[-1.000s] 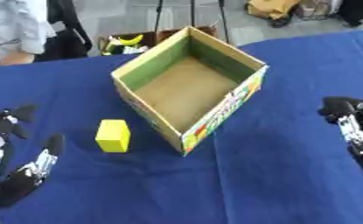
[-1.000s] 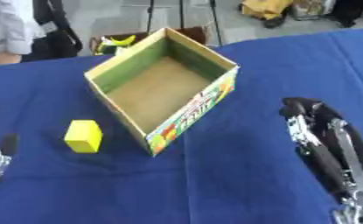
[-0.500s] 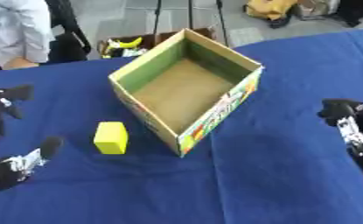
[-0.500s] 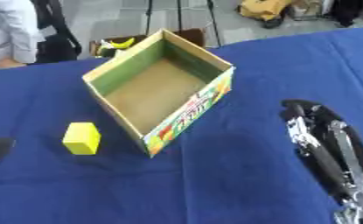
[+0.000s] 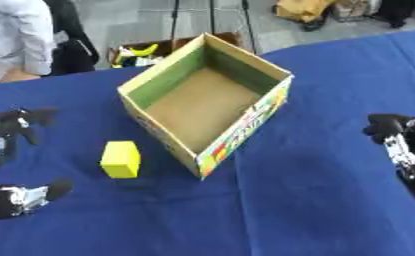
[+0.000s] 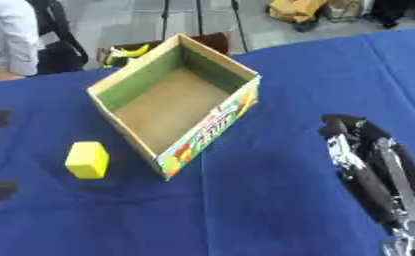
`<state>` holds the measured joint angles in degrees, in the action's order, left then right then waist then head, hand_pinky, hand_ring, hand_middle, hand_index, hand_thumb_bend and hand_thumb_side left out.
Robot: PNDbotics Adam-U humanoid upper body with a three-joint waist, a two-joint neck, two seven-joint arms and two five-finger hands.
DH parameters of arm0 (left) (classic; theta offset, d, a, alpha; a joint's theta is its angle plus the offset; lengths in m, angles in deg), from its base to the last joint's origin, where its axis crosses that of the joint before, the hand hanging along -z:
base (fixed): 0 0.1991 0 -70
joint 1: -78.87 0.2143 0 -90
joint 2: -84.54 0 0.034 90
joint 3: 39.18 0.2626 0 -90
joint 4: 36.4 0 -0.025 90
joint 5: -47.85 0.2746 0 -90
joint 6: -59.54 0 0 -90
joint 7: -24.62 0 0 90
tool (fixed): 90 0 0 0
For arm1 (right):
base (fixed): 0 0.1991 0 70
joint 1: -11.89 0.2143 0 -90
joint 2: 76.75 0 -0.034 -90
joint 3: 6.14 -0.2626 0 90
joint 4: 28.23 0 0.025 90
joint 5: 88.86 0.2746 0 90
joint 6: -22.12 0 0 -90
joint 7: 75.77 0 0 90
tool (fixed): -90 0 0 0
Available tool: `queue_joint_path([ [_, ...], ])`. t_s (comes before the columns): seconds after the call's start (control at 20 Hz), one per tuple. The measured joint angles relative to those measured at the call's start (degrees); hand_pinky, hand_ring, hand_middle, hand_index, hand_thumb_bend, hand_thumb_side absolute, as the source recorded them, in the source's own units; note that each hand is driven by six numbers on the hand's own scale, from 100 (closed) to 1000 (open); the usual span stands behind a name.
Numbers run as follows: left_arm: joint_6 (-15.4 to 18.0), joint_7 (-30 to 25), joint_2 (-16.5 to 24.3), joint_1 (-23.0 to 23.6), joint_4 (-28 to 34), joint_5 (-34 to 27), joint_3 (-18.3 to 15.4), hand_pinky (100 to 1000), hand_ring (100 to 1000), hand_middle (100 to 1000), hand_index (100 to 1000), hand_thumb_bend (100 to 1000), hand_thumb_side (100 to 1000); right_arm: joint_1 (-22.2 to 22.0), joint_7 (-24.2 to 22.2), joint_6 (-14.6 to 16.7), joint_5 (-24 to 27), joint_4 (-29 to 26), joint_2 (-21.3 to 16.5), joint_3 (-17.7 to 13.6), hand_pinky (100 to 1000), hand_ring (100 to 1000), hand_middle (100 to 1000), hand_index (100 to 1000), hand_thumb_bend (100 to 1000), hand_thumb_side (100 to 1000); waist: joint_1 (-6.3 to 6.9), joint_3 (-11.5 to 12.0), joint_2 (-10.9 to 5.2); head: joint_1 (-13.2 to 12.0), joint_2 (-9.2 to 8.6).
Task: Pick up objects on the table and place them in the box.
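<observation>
A yellow block (image 5: 121,159) lies on the blue tablecloth, just left of an open cardboard box (image 5: 206,102) with green inner walls and nothing inside. My left hand (image 5: 7,150) hovers at the left edge, a little left of the block, its thumb and fingers spread wide apart and open. My right hand (image 6: 372,172) hovers at the lower right, well right of the box, with its fingers stretched out straight and nothing in them.
Past the table's far edge stands a small box (image 5: 139,54) holding yellow and green things. A person in white (image 5: 14,37) stands at the upper left, beyond the table. The blue cloth (image 5: 298,200) covers the whole table.
My left hand has risen and moved away from the camera, its fingers spreading wider left of the block. The camera has shifted slightly. Block, box and right hand stay put.
</observation>
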<state>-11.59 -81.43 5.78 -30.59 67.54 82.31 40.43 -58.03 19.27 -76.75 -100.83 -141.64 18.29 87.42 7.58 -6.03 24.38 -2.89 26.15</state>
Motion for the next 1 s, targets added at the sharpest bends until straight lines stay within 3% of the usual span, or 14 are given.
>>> queue_joint_path([
  [0.1, 1.4, -2.9, 1.7, -1.4, -2.7, -2.3, 0.5, 262, 401, 747, 920, 757, 848, 0.0, 0.0, 0.0, 0.0, 0.0, 0.0, 0.0, 822, 867, 612, 761, 100, 743, 0.01, -0.2, -0.11, 0.0, 0.01],
  [0.35, 4.3, -9.9, 5.3, -6.0, -9.9, -5.6, 1.8, 308, 501, 771, 917, 728, 829, -0.4, -0.1, -0.1, 0.0, 0.0, -0.1, 0.0, 823, 866, 612, 761, 100, 743, 0.03, -0.8, -0.41, -0.3, 0.02],
  [0.5, 5.7, -12.8, 7.2, -8.8, -13.4, -5.9, 2.7, 359, 595, 763, 915, 719, 821, -0.5, -0.2, 0.0, 0.0, 0.0, -0.4, 0.0, 823, 866, 611, 761, 100, 741, 0.14, -1.2, -0.44, -0.5, 0.05],
  [1.0, 8.2, -19.5, 9.6, -17.3, -21.9, -4.9, 6.4, 431, 671, 827, 940, 683, 778, -0.9, -0.5, -0.2, 0.0, 0.0, -0.5, 0.4, 824, 867, 610, 760, 100, 738, 1.3, -2.6, -0.73, -1.1, 0.66],
])
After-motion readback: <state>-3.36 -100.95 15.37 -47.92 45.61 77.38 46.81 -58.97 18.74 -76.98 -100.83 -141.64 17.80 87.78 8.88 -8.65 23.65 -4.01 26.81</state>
